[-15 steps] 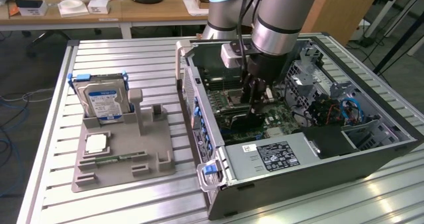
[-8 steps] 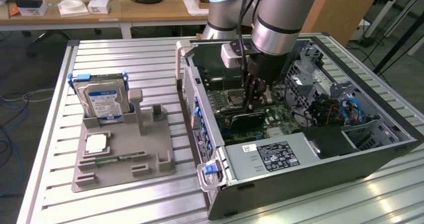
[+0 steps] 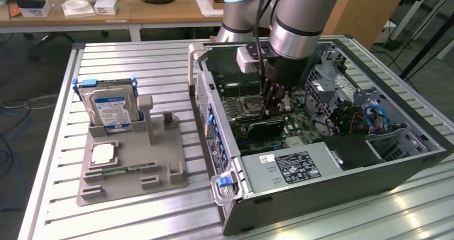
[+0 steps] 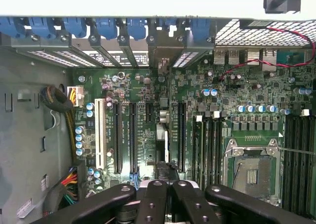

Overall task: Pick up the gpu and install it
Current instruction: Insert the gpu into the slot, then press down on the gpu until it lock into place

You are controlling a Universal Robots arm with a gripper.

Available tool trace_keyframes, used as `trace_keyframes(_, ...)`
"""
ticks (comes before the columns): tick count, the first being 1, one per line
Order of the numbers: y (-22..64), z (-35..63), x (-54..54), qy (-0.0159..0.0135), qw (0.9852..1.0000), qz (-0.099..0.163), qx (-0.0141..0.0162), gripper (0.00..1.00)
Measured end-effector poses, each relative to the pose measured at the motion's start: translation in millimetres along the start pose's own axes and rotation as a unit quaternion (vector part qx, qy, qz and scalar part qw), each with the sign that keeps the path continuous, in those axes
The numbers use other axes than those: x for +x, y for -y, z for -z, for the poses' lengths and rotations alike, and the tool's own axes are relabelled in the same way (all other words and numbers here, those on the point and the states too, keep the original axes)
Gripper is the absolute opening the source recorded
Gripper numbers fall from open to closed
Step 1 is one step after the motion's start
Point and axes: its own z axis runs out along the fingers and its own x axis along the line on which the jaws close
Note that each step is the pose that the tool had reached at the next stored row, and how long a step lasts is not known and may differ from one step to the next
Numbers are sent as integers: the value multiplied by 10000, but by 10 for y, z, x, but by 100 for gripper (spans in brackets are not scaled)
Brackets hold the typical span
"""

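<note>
The gpu [image 3: 261, 127], a dark flat card, stands on edge in a motherboard slot inside the open computer case [image 3: 319, 165]. In the wrist view the gpu [image 4: 163, 135] shows edge-on as a thin strip that runs from the rear brackets toward the fingers. My gripper [image 3: 268, 114] reaches down into the case and is shut, its tips right at the card's upper edge. Seen from the wrist, the black fingers [image 4: 153, 194] of the gripper [image 4: 166, 183] meet over the card. They do not pinch the edge; whether they rest on it I cannot tell.
On the exterior view's left, a grey holder tray [image 3: 127, 165] carries a hard drive [image 3: 108, 107] standing upright, a small pale chip [image 3: 103, 154] and a memory stick [image 3: 126, 170]. Cables [image 3: 369, 117], a drive cage and the power supply [image 3: 291, 165] crowd the case.
</note>
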Motion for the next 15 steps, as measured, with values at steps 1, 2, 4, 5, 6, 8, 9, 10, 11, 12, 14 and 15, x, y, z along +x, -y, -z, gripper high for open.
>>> trace_keyframes(1, 0, 0, 0, 0, 10000, 0, 0, 11)
trace_keyframes(2, 0, 0, 0, 0, 10000, 0, 0, 11)
trace_keyframes(4, 0, 0, 0, 1, 10000, 0, 0, 11)
trace_keyframes(5, 0, 0, 0, 1, 10000, 0, 0, 11)
trace_keyframes(6, -1, 0, 0, 1, 10000, 0, 0, 11)
trace_keyframes(8, -2, 0, 0, 0, 10000, 0, -1, 11)
trace_keyframes(9, -2, 0, 0, 1, 10000, 0, 0, 11)
trace_keyframes(10, -2, 0, 0, 1, 10000, 0, 0, 11)
trace_keyframes(11, -2, 0, 0, 1, 10000, 0, 0, 11)
trace_keyframes(12, -2, -1, 0, 0, 10000, 0, 0, 11)
trace_keyframes(14, -2, -16, 0, 0, 10000, 0, -1, 11)
trace_keyframes(15, -2, -31, 0, 1, 10000, 0, 0, 11)
